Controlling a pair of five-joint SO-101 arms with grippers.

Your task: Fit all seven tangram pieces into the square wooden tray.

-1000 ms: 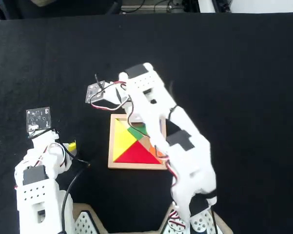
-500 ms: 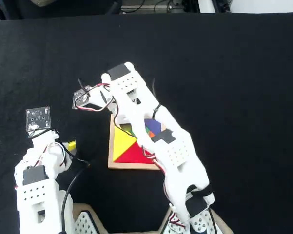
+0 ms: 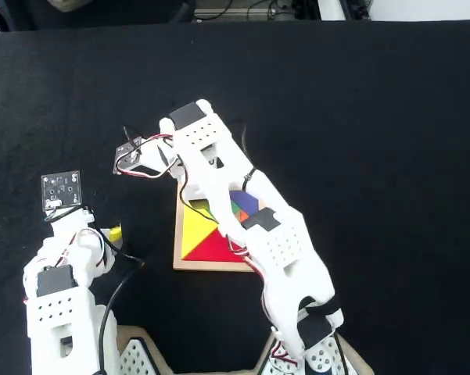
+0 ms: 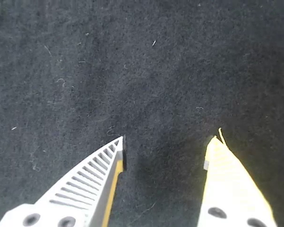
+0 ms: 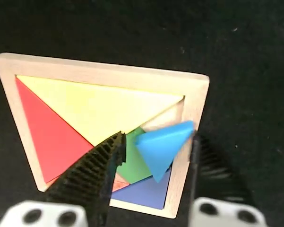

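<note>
The square wooden tray lies in the middle of the black table, partly under my right arm. In it lie a big yellow triangle, a big red triangle, a green piece, a dark blue piece and an orange sliver. My right gripper hangs above the tray's corner, open around a light blue triangle. A strip of bare wood shows beside the yellow triangle. My left gripper stands open over bare cloth, left of the tray.
Black cloth covers the whole table. The right arm's wrist camera board sticks out beyond the tray's far left corner. Both arm bases stand at the near edge.
My right arm has swung to the left over the tray, uncovering the blue and green pieces at the tray's right side. The left arm has kept still.
</note>
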